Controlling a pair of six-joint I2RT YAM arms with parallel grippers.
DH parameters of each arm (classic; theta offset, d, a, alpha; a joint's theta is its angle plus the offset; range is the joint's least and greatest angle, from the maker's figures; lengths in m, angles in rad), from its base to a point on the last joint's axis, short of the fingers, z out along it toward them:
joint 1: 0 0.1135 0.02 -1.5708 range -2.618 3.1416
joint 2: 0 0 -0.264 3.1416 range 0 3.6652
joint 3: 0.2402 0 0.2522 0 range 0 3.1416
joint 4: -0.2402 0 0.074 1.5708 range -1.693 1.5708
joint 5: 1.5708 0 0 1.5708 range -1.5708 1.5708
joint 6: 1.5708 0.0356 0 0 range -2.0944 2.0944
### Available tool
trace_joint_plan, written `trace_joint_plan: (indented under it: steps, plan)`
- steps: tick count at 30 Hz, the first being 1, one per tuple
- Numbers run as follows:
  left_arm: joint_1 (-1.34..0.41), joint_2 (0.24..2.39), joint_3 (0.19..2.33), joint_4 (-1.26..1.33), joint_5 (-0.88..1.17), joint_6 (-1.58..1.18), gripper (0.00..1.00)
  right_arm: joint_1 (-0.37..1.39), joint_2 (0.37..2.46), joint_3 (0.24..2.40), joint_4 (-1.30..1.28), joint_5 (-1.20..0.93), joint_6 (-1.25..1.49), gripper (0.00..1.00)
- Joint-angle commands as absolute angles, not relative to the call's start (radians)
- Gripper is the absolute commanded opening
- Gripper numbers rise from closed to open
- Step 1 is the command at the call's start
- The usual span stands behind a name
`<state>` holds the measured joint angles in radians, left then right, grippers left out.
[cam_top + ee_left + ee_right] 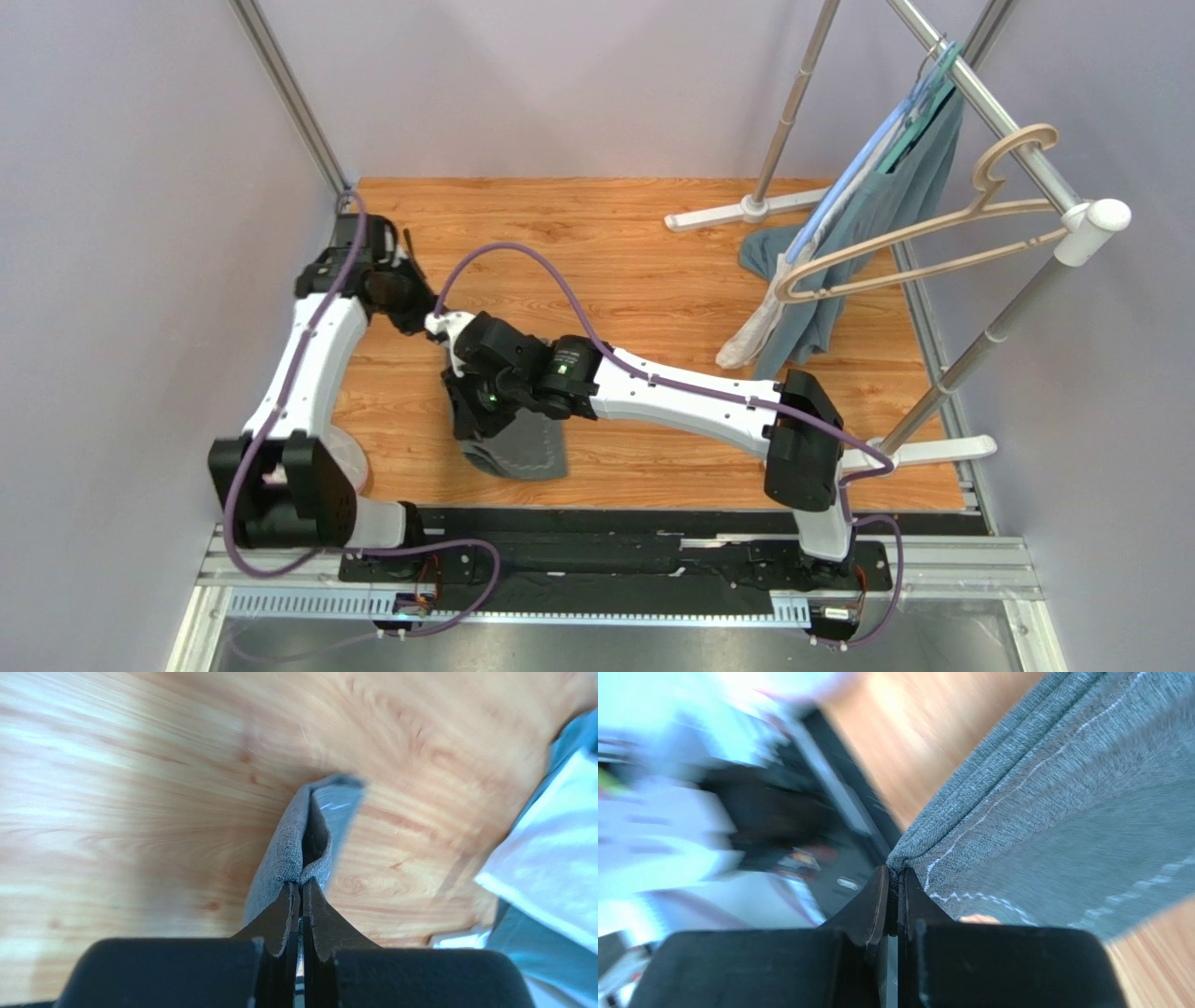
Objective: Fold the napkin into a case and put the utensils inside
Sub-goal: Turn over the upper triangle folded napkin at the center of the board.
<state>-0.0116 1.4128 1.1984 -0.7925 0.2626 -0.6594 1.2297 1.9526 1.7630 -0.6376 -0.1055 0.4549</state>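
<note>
From where I stand, both arms reach in over the wooden desk [631, 238], and each has hold of the same dark grey napkin [1046, 798]. The right gripper [896, 873] is pressed together on a corner of the cloth. Its two black fingers meet with the hem pinched between their tips. From that pinch the napkin spreads away ahead and to the gripper's right, with pale zigzag stitching [976, 897] running along its edge just beyond the fingertips. The left gripper [302, 882] is likewise closed tight, nipping a doubled fold of the napkin. The fold rises straight ahead of its fingertips as a narrow ridge, with the wood grain of the desk showing on either side. Seen from above, the left gripper sits further from the arm bases and to the left of the right one. The right arm's wrist hides most of the cloth stretched between them. A dark grey flap of napkin shows on the near side of the right gripper, just beneath it, low by the desk. I cannot tell whether it rests on the wood or hangs just clear. Well off to the right of both grippers, a teal-grey garment [877, 210] droops from a metal rack [982, 105] beside a pale hanger [982, 231].
</note>
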Motion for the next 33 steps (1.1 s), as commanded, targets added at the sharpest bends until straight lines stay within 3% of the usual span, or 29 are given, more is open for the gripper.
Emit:
trace_joint_plan:
  steps: [1,5,10,14,17,23,31,33]
  plan:
    - [0.080,1.238,1.345,-0.892,0.206,-0.606,0.00,1.252,1.884,1.842,-0.458,-0.350,0.546,0.00]
    - [0.072,1.210,1.486,-0.917,0.215,-0.581,0.00,1.226,1.775,1.624,-0.214,-0.431,0.650,0.00]
    - [0.009,1.316,1.419,-0.774,0.242,-0.597,0.00,1.123,1.697,1.258,0.216,-0.529,0.869,0.00]
    - [-0.121,1.493,1.307,-0.569,0.244,-0.649,0.00,1.043,1.700,0.988,0.525,-0.606,0.971,0.00]
    - [-0.251,1.668,1.340,-0.437,0.206,-0.650,0.00,0.968,1.706,0.823,0.627,-0.635,0.986,0.00]
    - [-0.373,1.939,1.479,-0.304,0.210,-0.680,0.00,0.850,1.720,0.609,0.668,-0.663,0.967,0.00]
    - [-0.420,2.063,1.580,-0.285,0.242,-0.680,0.00,0.828,1.657,0.522,0.511,-0.571,0.862,0.00]
    - [-0.429,2.065,1.583,-0.287,0.247,-0.663,0.11,0.822,1.641,0.535,0.389,-0.532,0.844,0.00]
